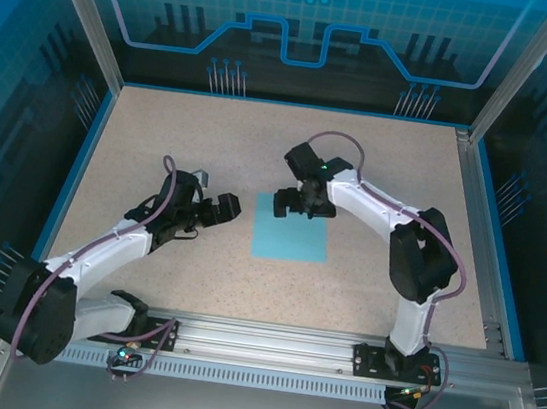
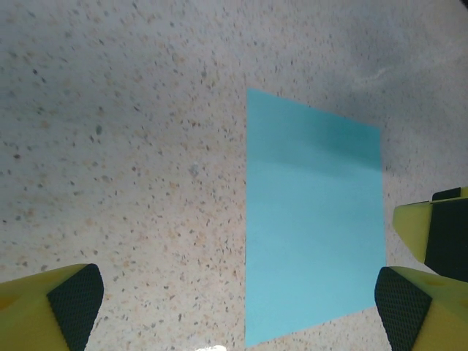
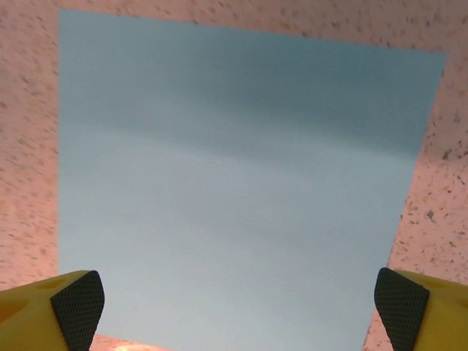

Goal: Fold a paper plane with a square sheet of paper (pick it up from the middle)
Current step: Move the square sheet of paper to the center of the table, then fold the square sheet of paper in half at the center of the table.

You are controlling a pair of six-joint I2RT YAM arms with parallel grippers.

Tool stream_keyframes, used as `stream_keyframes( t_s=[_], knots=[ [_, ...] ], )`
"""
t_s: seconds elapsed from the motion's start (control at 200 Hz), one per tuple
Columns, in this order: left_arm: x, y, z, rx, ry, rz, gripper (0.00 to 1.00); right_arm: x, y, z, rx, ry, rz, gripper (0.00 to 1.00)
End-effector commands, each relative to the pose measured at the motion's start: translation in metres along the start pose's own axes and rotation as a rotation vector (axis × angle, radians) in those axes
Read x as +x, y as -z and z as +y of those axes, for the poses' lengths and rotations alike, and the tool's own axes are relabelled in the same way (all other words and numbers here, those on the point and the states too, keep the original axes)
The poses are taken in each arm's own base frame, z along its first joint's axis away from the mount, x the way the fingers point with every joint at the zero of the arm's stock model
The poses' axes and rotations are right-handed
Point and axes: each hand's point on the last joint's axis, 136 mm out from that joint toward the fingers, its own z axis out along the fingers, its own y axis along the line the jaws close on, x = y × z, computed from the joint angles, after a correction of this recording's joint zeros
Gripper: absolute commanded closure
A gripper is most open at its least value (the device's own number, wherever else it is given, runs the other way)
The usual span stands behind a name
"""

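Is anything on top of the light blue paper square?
Nothing lies on the light blue square paper sheet; its face looks bare. The open right gripper hovers over its far edge, covering that strip from above. The speckled tabletop beneath is hidden.

From above, we note the far edge of the light blue square sheet of paper hidden under the black right gripper. Right wrist view: the sheet's lower edge runs off the frame, and the yellow, black-padded fingers are cropped at both lower corners. Left wrist view: the left gripper has its fingers cropped likewise, plus a yellow-and-black piece cut by the right edge.
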Motion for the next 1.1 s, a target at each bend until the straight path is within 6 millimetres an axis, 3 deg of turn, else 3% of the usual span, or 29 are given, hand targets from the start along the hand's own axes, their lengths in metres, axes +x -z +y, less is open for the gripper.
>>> stream_keyframes(
  t_s=[0.0,0.105,0.23,0.63,1.095],
  knots=[
    [-0.018,0.005,-0.002,0.002,0.033,-0.074,0.01,0.025,-0.012,-0.012,0.134,-0.008,0.133,0.01],
    [-0.017,0.002,0.001,-0.009,0.055,-0.045,0.01,0.023,-0.014,-0.010,0.165,-0.030,0.141,0.01],
    [-0.011,-0.006,0.001,0.014,0.092,0.029,0.01,0.020,-0.017,0.006,0.143,-0.015,0.154,0.01],
    [0.000,-0.018,-0.006,0.068,0.065,0.106,0.01,0.020,-0.050,0.022,0.141,-0.053,0.220,0.01],
    [0.001,-0.019,-0.010,0.095,0.043,0.111,0.01,0.021,-0.062,0.008,0.188,-0.045,0.247,0.01]
  ],
)
